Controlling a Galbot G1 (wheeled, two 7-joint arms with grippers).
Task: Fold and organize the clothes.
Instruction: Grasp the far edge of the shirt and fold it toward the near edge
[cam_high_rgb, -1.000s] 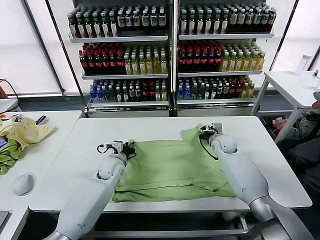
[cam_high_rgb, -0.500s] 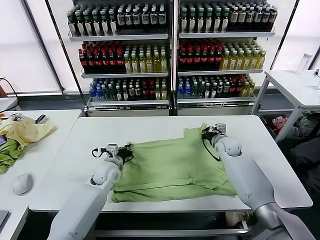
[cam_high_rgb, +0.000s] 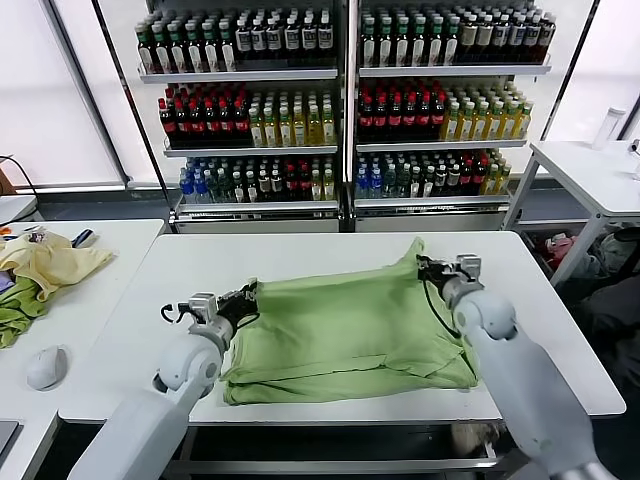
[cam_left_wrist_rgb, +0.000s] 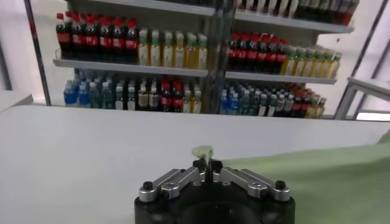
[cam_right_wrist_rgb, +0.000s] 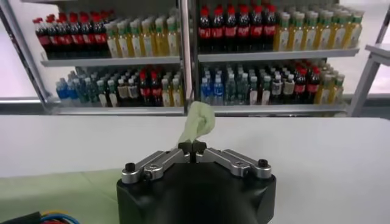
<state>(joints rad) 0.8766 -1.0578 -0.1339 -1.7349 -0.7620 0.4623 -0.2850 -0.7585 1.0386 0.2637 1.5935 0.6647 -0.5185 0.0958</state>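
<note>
The light sage-green T-shirt (cam_high_rgb: 345, 330) lies spread on the white table (cam_high_rgb: 300, 260), its near part doubled over. My left gripper (cam_high_rgb: 244, 296) is shut on the shirt's far left corner; a tuft of cloth (cam_left_wrist_rgb: 202, 151) sticks out between its fingers. My right gripper (cam_high_rgb: 424, 265) is shut on the far right corner, which is lifted into a peak (cam_high_rgb: 412, 250); the cloth (cam_right_wrist_rgb: 198, 122) rises from its shut fingers. No red-and-white graphic shows.
Shelves of bottles (cam_high_rgb: 340, 100) stand behind the table. A side table on the left holds a pale yellow garment (cam_high_rgb: 50, 262), a darker green cloth (cam_high_rgb: 15, 315) and a white mouse (cam_high_rgb: 45, 368). Another white table (cam_high_rgb: 590, 175) stands at the right.
Both grippers have drawn back toward me with the shirt's far corners, the left going leftward, the right rightward. The far edge has lifted and stretched wider.
</note>
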